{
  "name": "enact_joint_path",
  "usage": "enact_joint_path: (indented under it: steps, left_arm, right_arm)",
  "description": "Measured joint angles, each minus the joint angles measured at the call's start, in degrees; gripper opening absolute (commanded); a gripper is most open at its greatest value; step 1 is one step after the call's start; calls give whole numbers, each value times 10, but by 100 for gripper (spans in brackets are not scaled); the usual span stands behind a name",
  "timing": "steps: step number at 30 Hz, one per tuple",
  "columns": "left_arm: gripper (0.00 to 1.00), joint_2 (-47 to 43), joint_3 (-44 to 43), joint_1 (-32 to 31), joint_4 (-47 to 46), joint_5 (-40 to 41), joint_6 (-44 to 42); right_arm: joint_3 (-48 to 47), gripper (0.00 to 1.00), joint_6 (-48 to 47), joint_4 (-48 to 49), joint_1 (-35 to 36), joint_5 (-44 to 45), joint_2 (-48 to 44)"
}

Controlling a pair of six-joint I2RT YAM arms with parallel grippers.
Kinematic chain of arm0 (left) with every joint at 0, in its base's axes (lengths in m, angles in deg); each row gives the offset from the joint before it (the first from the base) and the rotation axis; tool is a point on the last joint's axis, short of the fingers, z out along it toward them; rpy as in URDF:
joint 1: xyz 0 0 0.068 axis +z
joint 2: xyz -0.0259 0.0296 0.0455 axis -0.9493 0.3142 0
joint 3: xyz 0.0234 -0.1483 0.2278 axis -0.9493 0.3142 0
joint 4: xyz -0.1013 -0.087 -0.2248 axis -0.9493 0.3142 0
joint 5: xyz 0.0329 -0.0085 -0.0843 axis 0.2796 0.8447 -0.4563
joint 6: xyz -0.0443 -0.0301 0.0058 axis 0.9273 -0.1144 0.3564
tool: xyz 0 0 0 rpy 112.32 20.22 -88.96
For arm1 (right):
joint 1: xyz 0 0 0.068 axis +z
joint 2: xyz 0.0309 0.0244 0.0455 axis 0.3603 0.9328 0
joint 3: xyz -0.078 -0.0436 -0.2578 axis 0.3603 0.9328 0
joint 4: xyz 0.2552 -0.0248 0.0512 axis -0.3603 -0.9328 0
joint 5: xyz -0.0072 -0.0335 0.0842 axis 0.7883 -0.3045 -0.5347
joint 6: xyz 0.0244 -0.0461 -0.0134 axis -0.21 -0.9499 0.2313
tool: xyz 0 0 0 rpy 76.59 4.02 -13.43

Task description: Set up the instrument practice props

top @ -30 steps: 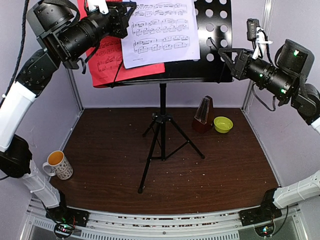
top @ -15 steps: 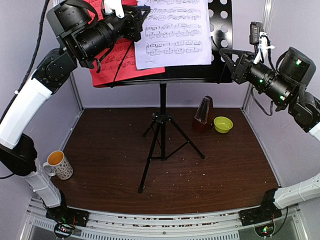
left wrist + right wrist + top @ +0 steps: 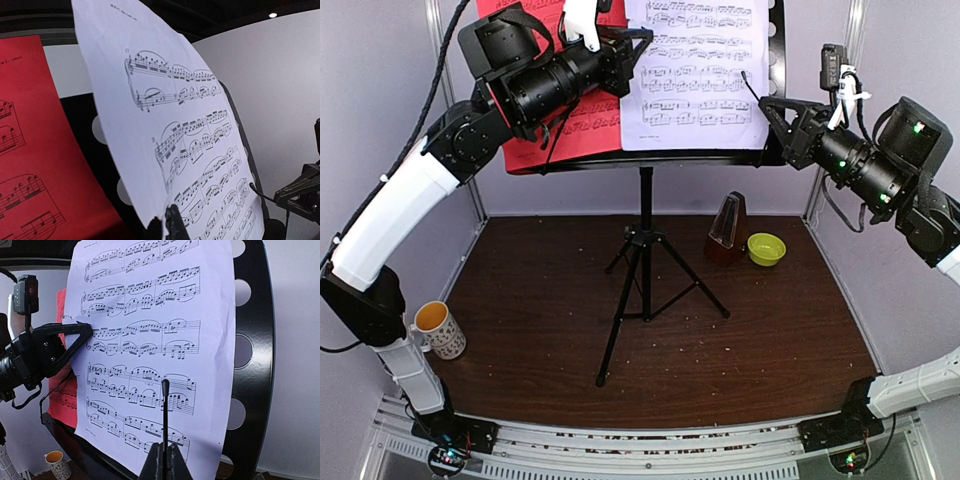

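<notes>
The black perforated music stand point(image 3: 775, 60) stands on tripod legs point(image 3: 645, 290) at mid table. The red sheet point(image 3: 570, 130) leans on the left of its desk. My left gripper point(image 3: 632, 45) is shut on the left edge of the white sheet point(image 3: 700, 70) and holds it against the right half of the desk; the left wrist view shows the fingers point(image 3: 175, 225) pinching the sheet point(image 3: 165, 125). My right gripper point(image 3: 165, 460) is shut on the stand's thin black page-holder wire point(image 3: 165, 410), in front of the white sheet point(image 3: 150, 340). The brown metronome point(image 3: 726, 228) stands on the table.
A yellow-green bowl point(image 3: 766, 248) sits right of the metronome. A patterned mug point(image 3: 438, 330) stands at the near left. White walls close in the back and both sides. The tripod legs spread across the table's middle.
My left gripper has carried the white sheet rightward across the stand's desk, off the red sheet. My right gripper has stayed near the desk's right edge.
</notes>
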Motion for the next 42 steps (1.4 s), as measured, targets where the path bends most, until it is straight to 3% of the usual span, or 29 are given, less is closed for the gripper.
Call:
enact_joint_path:
  steps: [25, 26, 31, 36, 42]
  left_arm:
    - [0, 24, 19, 0, -43, -30, 40]
    - [1, 24, 19, 0, -43, -30, 40]
    - [26, 22, 28, 0, -44, -30, 42]
    - [39, 19, 35, -3, -43, -38, 44]
    - [48, 8, 35, -2, -42, -39, 43]
  right_arm:
    - [7, 0, -12, 8, 1, 0, 0]
    - [7, 0, -12, 9, 1, 0, 0]
    - [7, 3, -13, 10, 1, 0, 0]
    - [8, 21, -13, 11, 1, 0, -1]
    - [10, 25, -14, 12, 1, -2, -6]
